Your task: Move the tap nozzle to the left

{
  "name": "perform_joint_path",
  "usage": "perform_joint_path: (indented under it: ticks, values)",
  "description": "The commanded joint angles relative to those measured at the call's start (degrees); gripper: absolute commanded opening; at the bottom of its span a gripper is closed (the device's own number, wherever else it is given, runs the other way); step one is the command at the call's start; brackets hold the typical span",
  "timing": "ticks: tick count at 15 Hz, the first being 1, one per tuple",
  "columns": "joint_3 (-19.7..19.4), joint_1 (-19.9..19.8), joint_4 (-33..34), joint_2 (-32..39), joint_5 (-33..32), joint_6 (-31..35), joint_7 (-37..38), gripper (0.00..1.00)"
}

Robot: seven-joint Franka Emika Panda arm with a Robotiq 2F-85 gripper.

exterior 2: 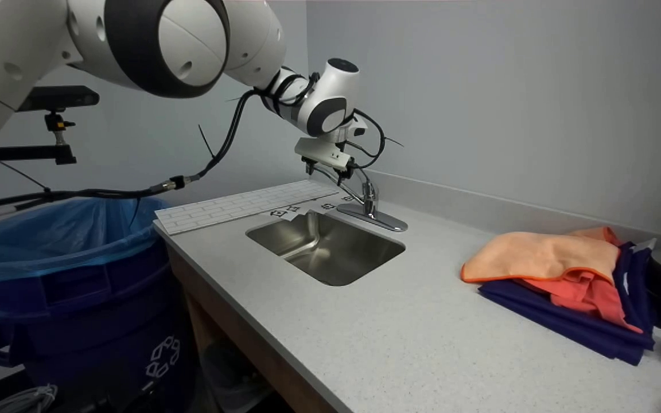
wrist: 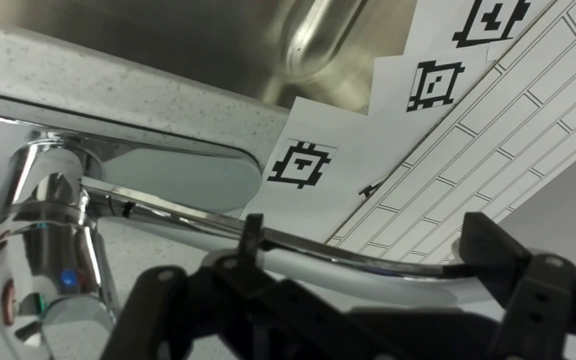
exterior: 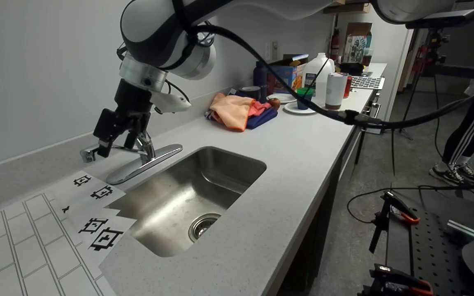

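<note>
Black two-fingered gripper [wrist: 370, 244] fills the lower foreground of the wrist view, its fingers [wrist: 490, 252] spread wide with a broad gap between the tips. Across that gap runs the low, slightly arched, silver-grey metal tap nozzle [wrist: 328, 260]; whether either finger touches it, cannot tell.

Nozzle springs from the glossy chrome faucet body [wrist: 43, 240], passes above the rounded end of the long chrome base plate [wrist: 188, 180], and points toward a flat white brick-patterned board [wrist: 478, 165]. White paper sheets with black square markers [wrist: 343, 150] lie along the board's edge, partly overlapping a corner of the rectangular brushed-steel sink basin [exterior: 171, 213]. Nozzle tip out to one side of the basin, beyond the plate's end.

In both exterior views, white-and-black jointed arm [exterior: 150, 37] reaches over the pale speckled countertop [exterior: 257, 213], gripper angled down at the nozzle. Farther along, well apart from the faucet body, a rumpled pile of peach, coral and navy cloths [exterior 2: 548, 258]. Beyond the cloths, in an exterior view: translucent white plastic jug [exterior: 319, 72] and white tumbler with brown base [exterior: 335, 91], both upright. Round dark-blue plastic bin [exterior 2: 101, 310], lined with a pale-blue bag [exterior 2: 66, 229], stands beside the countertop in an exterior view.
</note>
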Motion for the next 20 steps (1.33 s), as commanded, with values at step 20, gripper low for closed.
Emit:
perform_joint_path:
  ticks: [20]
  values:
    - [-1.40, -1.28, -3.20, -11.17, 4.38, -16.28, 5.60, 1.00]
